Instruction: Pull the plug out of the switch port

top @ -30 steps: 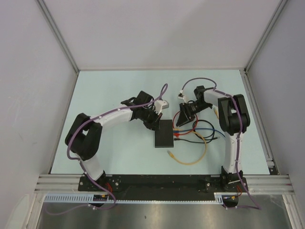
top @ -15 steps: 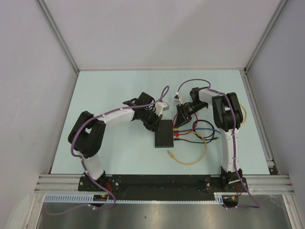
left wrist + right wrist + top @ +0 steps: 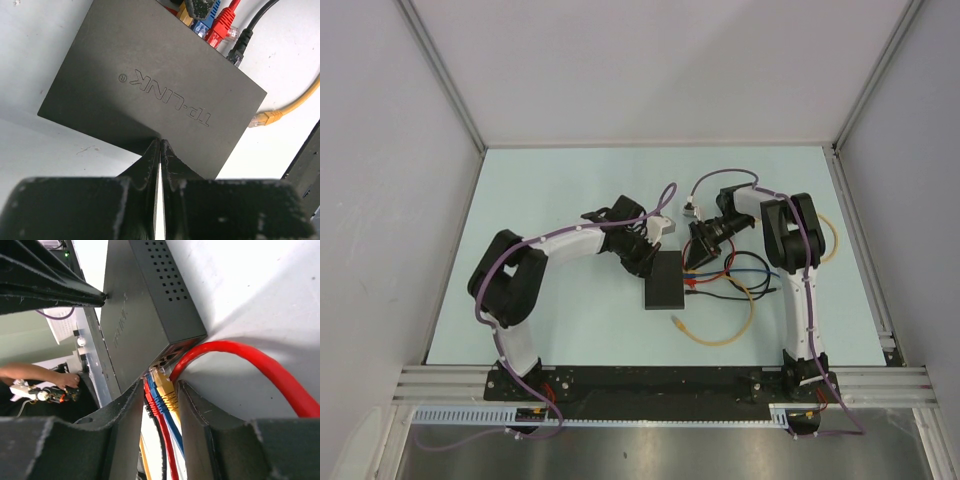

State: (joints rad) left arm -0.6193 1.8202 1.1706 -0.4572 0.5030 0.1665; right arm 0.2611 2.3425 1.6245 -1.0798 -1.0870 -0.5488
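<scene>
Switch (image 3: 665, 281) long axis near-far, ports facing R. L jaws pinched together; R jaws narrow, straddling yellow plug (image 3: 165, 387).

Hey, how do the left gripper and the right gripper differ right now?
The left gripper has its fingers shut; the right gripper has them open. The left gripper's tips sit on the switch top, by the edge away from the sockets; the right gripper straddles the yellow plug at the socket edge. Both are down at the switch.
</scene>
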